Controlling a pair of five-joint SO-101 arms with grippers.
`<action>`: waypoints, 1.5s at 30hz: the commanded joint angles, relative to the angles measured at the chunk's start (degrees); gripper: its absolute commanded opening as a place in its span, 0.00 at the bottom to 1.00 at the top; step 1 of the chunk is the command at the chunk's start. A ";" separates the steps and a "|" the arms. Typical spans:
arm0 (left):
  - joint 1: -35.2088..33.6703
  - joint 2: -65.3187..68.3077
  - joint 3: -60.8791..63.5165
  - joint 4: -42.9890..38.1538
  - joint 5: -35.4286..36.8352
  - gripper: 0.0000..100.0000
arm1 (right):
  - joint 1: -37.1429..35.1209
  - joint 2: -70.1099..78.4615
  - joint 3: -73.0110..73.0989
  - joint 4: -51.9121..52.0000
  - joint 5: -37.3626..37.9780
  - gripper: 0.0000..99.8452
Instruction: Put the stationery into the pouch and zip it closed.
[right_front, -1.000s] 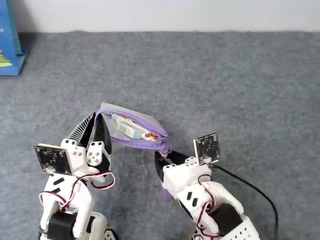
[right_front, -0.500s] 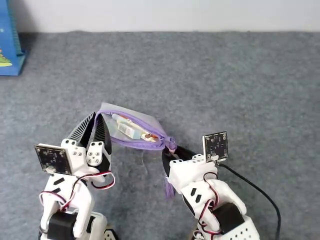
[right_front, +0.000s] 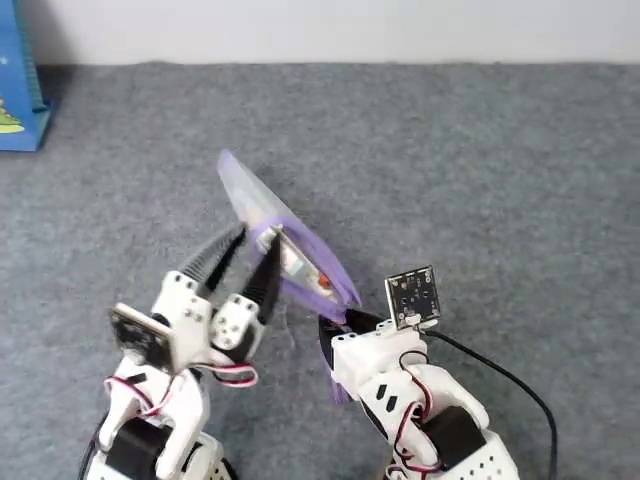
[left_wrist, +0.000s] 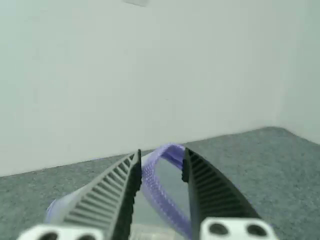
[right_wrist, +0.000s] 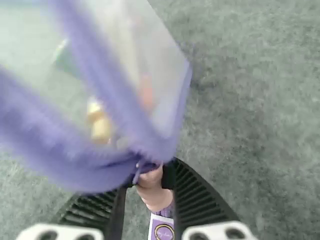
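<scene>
Black ribbed fingers of the left gripper (right_front: 258, 242) are opening, letting go of the purple zipper rim of the pouch (right_front: 243, 192) about midway along. At the pouch's end nearest the arm bases, the right gripper (right_wrist: 149, 176) is clamped tight on the pink zipper pull (right_wrist: 152, 189). So held, the clear pouch hangs tilted above the grey carpet (right_front: 480, 180), with stationery (right_front: 297, 264) showing inside. Well apart from the pouch's far end stands a blue box (right_front: 15, 95).

2 white arms (right_front: 400, 385), black ribbed fingers (right_front: 212, 256), red-white cables (right_front: 235, 375), camera boards (right_front: 413, 297).
</scene>
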 joint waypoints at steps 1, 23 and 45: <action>5.89 -0.88 1.19 -1.67 -4.92 0.14 | -0.66 -0.48 -1.23 0.22 0.62 0.01; 15.21 -0.88 9.71 1.23 -16.62 0.15 | -0.75 -0.48 -1.23 0.31 0.35 0.01; 13.19 -0.97 8.40 5.98 -19.78 0.14 | 6.02 -0.48 -1.32 -2.51 0.18 0.01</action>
